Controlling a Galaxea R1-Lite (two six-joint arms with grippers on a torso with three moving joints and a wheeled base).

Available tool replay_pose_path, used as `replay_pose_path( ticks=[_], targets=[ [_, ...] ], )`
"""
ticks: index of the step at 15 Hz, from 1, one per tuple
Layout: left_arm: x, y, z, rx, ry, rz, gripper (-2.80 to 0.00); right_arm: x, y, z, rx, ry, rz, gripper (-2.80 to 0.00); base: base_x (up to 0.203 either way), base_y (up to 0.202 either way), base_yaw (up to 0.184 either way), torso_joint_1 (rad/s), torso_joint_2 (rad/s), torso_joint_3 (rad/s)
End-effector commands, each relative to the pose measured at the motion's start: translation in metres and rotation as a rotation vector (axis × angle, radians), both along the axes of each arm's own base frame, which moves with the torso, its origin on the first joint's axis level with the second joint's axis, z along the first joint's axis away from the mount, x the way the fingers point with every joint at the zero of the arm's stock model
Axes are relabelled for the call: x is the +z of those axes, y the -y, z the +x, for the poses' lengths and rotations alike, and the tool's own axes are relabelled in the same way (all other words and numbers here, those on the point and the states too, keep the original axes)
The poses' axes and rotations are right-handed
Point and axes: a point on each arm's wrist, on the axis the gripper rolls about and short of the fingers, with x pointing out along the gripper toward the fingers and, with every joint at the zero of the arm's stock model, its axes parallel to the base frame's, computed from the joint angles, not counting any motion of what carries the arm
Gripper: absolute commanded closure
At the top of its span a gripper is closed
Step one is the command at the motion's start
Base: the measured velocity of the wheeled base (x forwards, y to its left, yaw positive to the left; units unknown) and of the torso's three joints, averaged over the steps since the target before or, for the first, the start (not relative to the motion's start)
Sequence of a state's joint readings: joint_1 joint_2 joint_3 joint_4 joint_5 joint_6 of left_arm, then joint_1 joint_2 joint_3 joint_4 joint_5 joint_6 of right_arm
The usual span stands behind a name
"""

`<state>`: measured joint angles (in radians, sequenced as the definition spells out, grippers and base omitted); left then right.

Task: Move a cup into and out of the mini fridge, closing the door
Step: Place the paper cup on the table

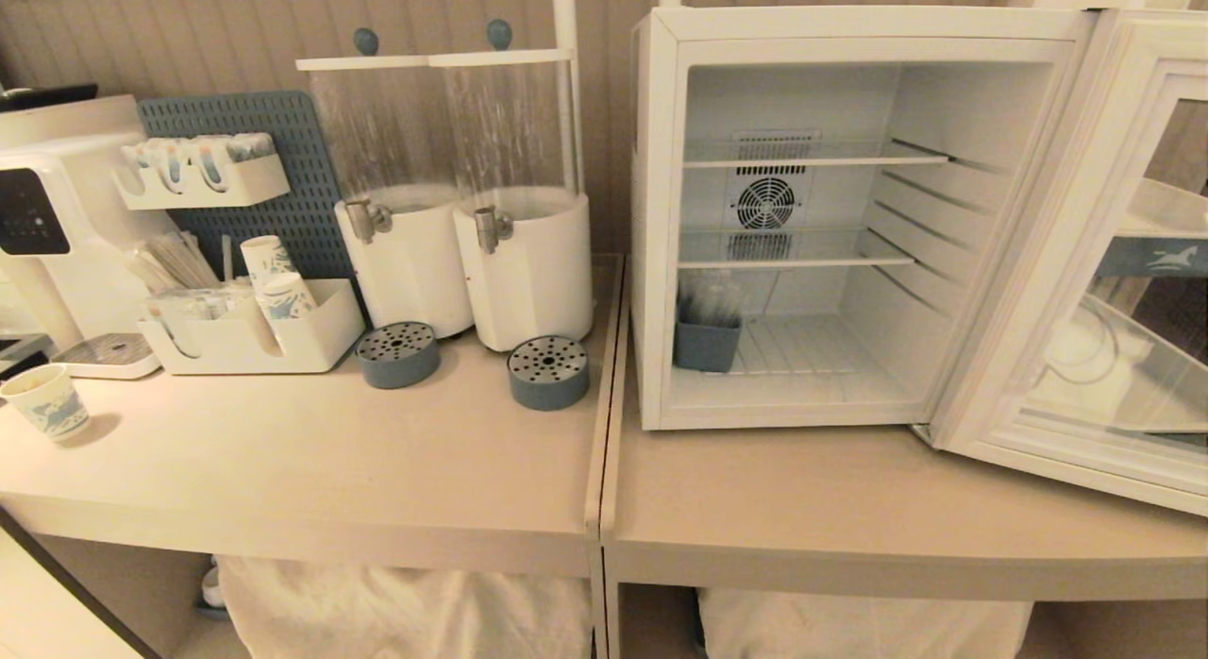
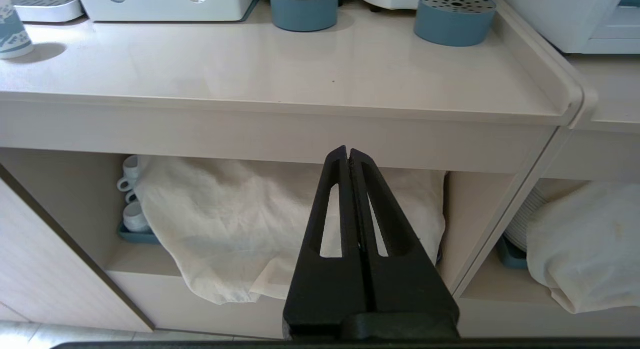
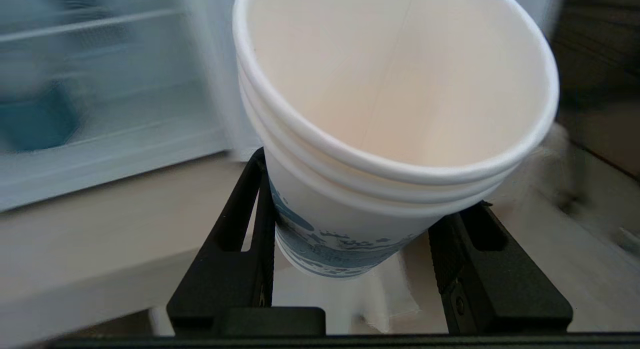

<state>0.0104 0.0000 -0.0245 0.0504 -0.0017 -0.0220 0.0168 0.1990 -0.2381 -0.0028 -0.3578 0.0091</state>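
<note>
Paper cup [image 3: 395, 114] (blue-printed) sits clamped in the right gripper [image 3: 350, 249].

White cup [image 3: 400, 114], blue print

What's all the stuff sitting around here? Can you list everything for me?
mini fridge: one, white, on the right counter
door: one, pale frame with glass, swung open to the right
blue bin: one, on the fridge floor, left corner
cup: white with blue print, held in the right gripper; several rims show, so it looks nested
second cup: one, far left of the counter
drink dispensers: two, white with clear cylinders
drip trays: two, blue-grey, round
white organiser: one, holding stacked cups
white cloths: under the counters
left gripper: black, shut, empty, below the counter edge
right gripper: black, gripping the cup
</note>
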Motion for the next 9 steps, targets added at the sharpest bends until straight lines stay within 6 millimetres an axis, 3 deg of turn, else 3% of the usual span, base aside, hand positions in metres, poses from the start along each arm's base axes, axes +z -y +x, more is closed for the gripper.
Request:
replay_pose_path(
  ticks=[1,4,6,8,9],
  targets=[
    [0.000,0.000,0.000,0.001,-0.003,-0.001,0.00,-0.023,-0.002,-0.014,0.093,0.130,-0.014,0.00,0.000,0.000,0.000,0.000,0.00,0.000],
    [0.000,0.000,0.000,0.001,-0.002,-0.001,0.00,-0.058,-0.005,-0.002,0.221,0.093,-0.038,0.00,0.000,0.000,0.000,0.000,0.00,0.000],
    [0.000,0.000,0.000,0.001,-0.002,-0.003,0.00,-0.064,-0.008,-0.002,0.341,0.010,-0.058,0.00,0.000,0.000,0.000,0.000,0.00,0.000],
    [0.000,0.000,0.000,0.001,-0.002,-0.001,0.00,-0.074,-0.008,-0.004,0.355,-0.132,-0.057,0.00,0.000,0.000,0.000,0.000,0.00,0.000],
    [0.000,0.000,0.000,0.000,-0.003,0.000,0.00,-0.071,-0.008,-0.004,0.355,-0.115,-0.060,0.00,0.000,0.000,0.000,0.000,0.00,0.000]
  ],
)
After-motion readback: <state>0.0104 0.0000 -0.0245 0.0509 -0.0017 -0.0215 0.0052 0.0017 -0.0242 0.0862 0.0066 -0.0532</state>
